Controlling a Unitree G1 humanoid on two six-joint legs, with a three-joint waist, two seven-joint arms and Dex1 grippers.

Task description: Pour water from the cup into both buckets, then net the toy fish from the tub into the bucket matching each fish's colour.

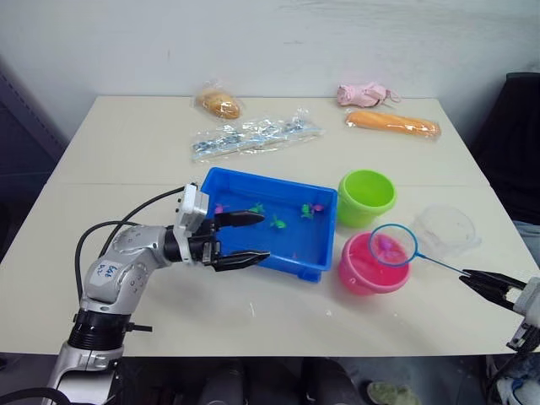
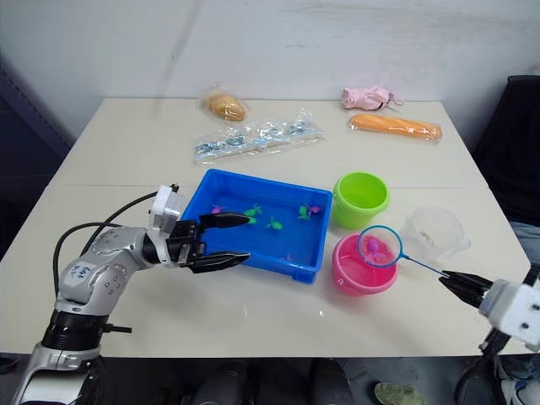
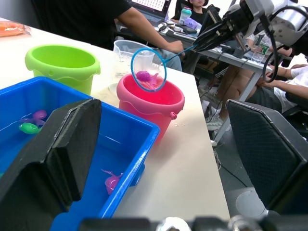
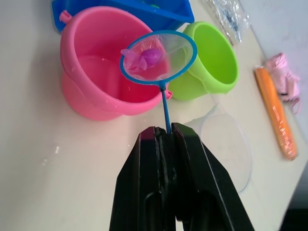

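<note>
The blue tub (image 1: 297,267) sits mid-table with several tiny green and pink fish (image 1: 277,223) in shallow water. My left gripper (image 1: 266,235) is open, one finger over the tub's near-left corner and the other outside its front wall. Right of the tub stand the lime green bucket (image 1: 366,196) and, nearer me, the pink bucket (image 1: 364,272). The clear cup (image 1: 445,229) stands upright to their right. My right gripper (image 4: 166,132) is shut on the net's thin handle. The blue-rimmed hoop (image 1: 392,245) hangs over the pink bucket with a pink fish (image 4: 149,57) in its mesh.
At the table's far side lie a bagged bread roll (image 1: 219,103), a clear plastic packet (image 1: 253,137), a bagged orange carrot-like thing (image 1: 392,123) and a pink toy (image 1: 363,94). People sit beyond the table's right edge (image 3: 144,19). A dark chair (image 1: 516,126) stands there too.
</note>
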